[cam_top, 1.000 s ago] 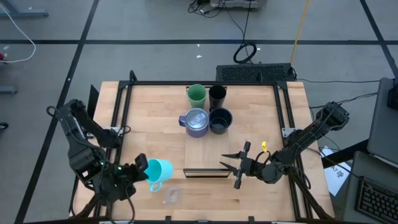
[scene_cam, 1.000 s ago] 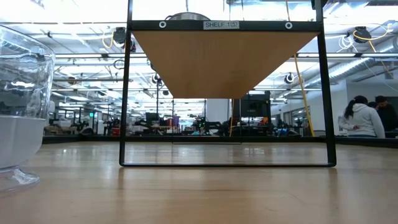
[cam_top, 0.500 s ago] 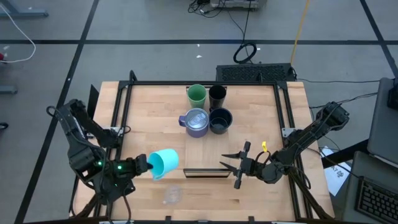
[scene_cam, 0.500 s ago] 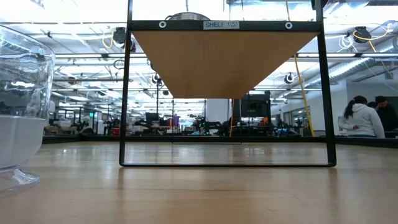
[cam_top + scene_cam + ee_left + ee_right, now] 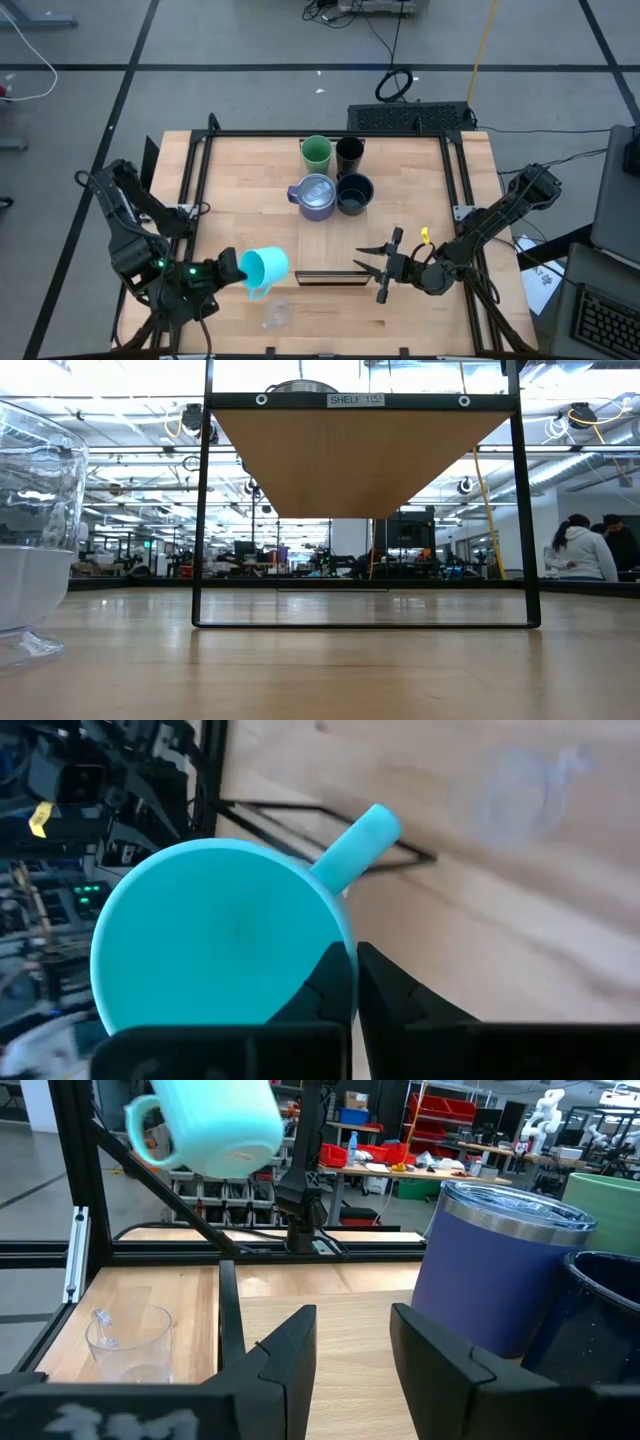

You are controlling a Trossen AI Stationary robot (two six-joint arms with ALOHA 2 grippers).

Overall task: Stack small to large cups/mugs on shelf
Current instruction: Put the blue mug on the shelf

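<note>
Gripping the cyan mug (image 5: 263, 267) by its rim, the left gripper (image 5: 232, 268) holds it tilted in the air at the lower left of the high view, above the clear glass (image 5: 276, 315). On the shelf (image 5: 400, 190) at centre stand four cups (image 5: 335, 178) close together. Fingers parted and empty, the right gripper (image 5: 374, 271) waits at lower right.

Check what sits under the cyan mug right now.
The cyan handled mug hangs tilted in the left claw, shut on its rim. Below sits the small clear glass on the wooden tabletop, uncovered.
</note>
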